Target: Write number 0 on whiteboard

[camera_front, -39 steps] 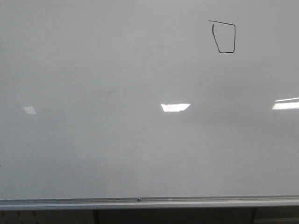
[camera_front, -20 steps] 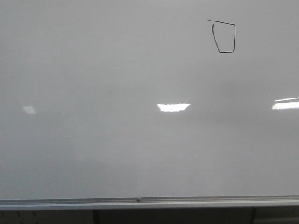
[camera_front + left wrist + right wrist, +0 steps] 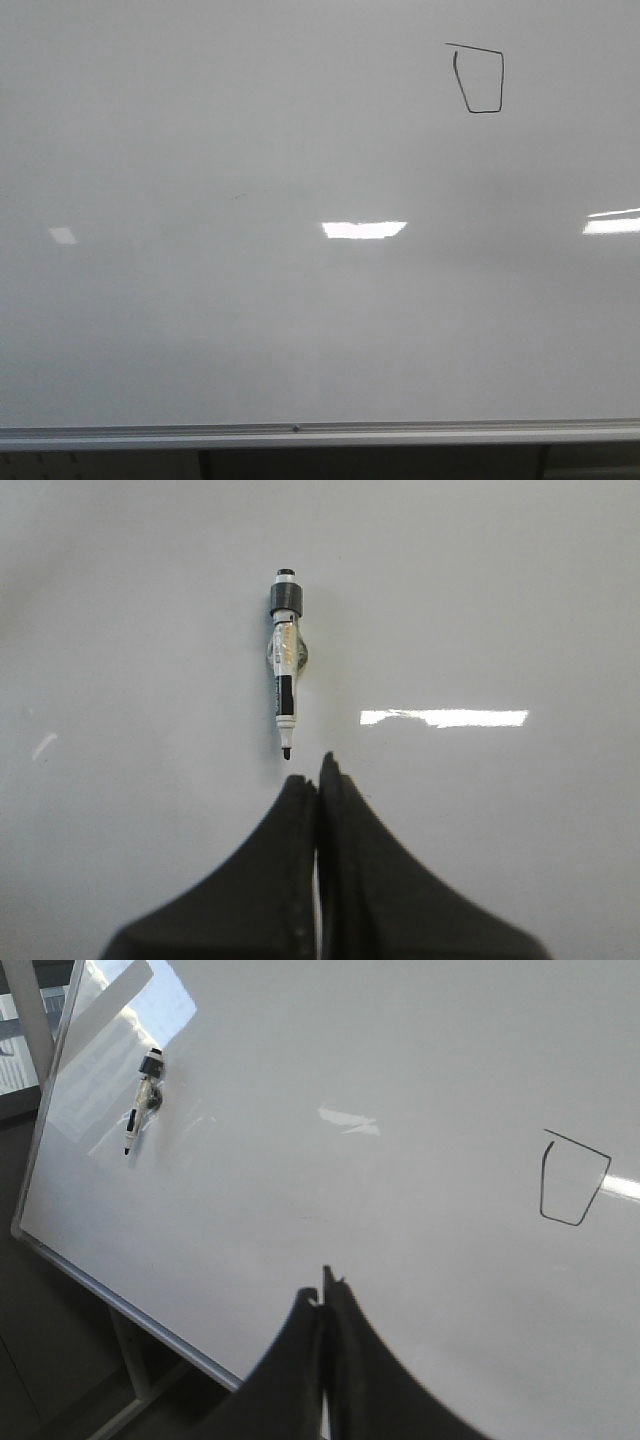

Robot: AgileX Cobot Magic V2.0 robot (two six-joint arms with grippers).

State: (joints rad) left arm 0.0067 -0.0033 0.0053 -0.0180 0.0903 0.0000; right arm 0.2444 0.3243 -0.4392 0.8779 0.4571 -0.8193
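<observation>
The whiteboard (image 3: pixel 300 300) fills the front view, with its silver rail (image 3: pixel 300 434) along the bottom. The number 0 (image 3: pixel 481 80), a thin black angular loop with an overhanging top stroke, sits at the upper right; it also shows in the right wrist view (image 3: pixel 570 1185). A marker (image 3: pixel 286 663) with black cap end and bare tip lies against the board just beyond my left gripper (image 3: pixel 318 776), which is shut and empty. The marker also shows in the right wrist view (image 3: pixel 143 1100). My right gripper (image 3: pixel 325 1295) is shut and empty, off the board. No gripper shows in the front view.
Bright rectangular light reflections (image 3: pixel 364 229) lie across the board's middle and right edge (image 3: pixel 612 224). The board's aluminium edge (image 3: pixel 120 1305) and a stand leg (image 3: pixel 130 1370) show in the right wrist view, with dark floor below.
The central light reflection on the board has stretched to the left. The drawn 0 and the board have not moved.
</observation>
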